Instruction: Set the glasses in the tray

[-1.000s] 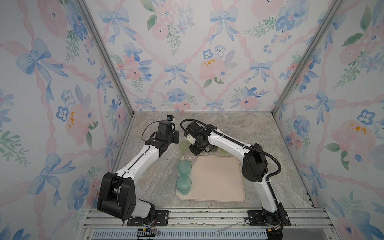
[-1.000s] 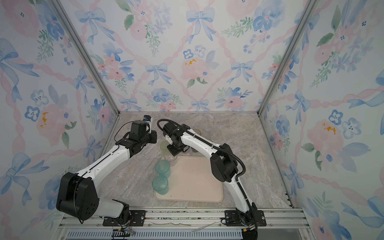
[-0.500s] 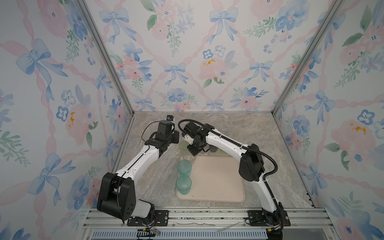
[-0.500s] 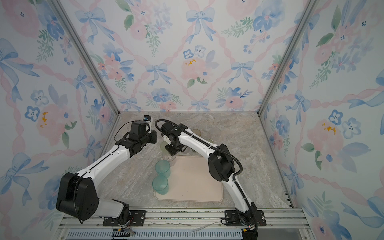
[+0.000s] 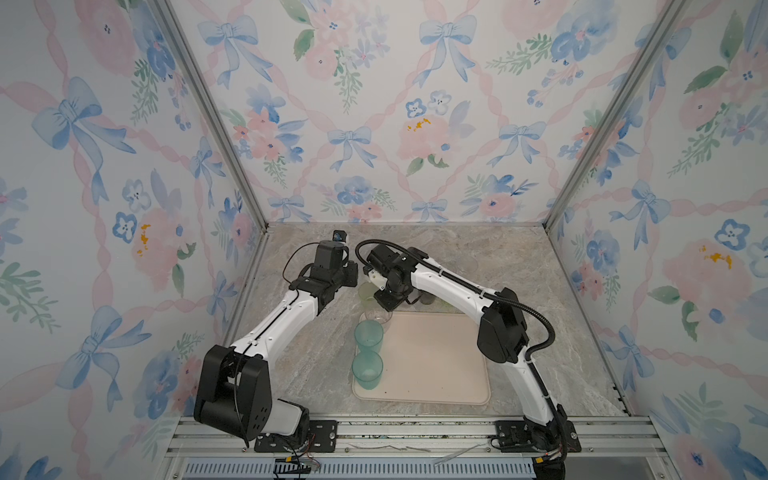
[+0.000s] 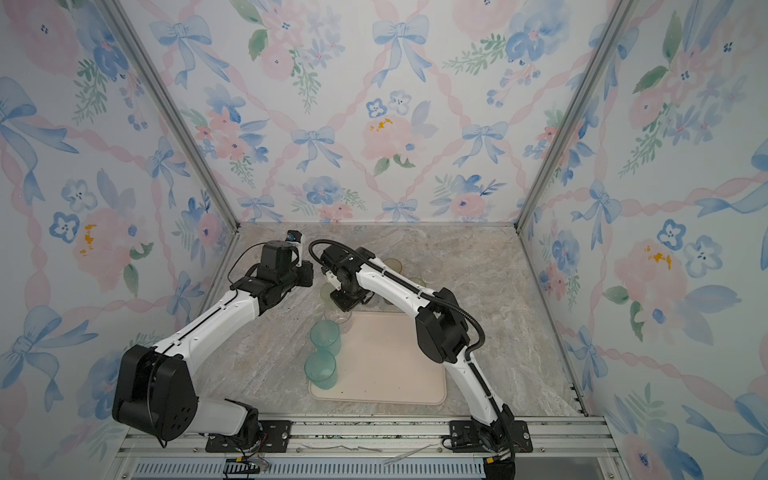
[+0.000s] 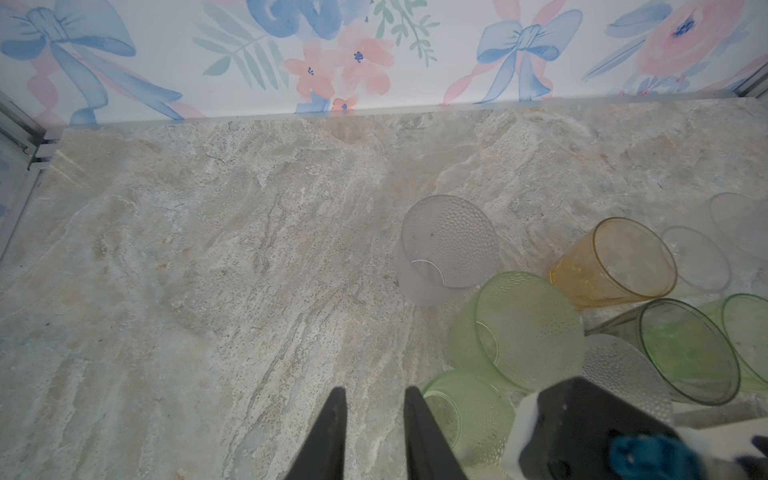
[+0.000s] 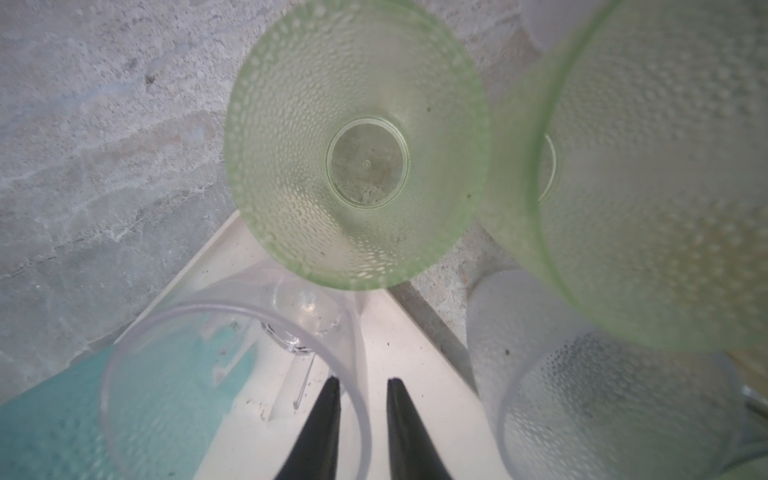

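- The right gripper point(image 8: 362, 380) is hanging over the far left corner of the tray point(image 5: 436, 357). Its 2 black fingers are standing apart and straddling the thin wall of a clear tumbler point(image 8: 232, 332). There is a gap on either side of that wall, so nothing is being pinched.
- The clear tumbler is sitting upright, mouth up, right inside that tray corner.
- Along the tray's left edge, a far teal tumbler point(image 5: 368, 334) and a near teal tumbler point(image 5: 367, 369) are standing one behind the other. They are overlapping in both top views, so I cannot tell whether they are touching.
- A pale green tumbler point(image 8: 357, 145) is standing upright on the worktop point(image 7: 208, 249) just beyond the tray corner, close beside the clear tumbler.
- The left gripper point(image 7: 374, 392) is hovering over bare worktop on the left of the cluster. Its fingers are parted with nothing between them.
- The other glasses are bunching together on the worktop past the tray's far edge, all outside it. Among them are a dimpled clear tumbler point(image 7: 449, 245), an amber tumbler point(image 7: 615, 262) and a smoky grey tumbler point(image 7: 681, 353), all mouth up.
- More green and clear ones are crowding around them, and the right arm is covering part of the group in both top views.
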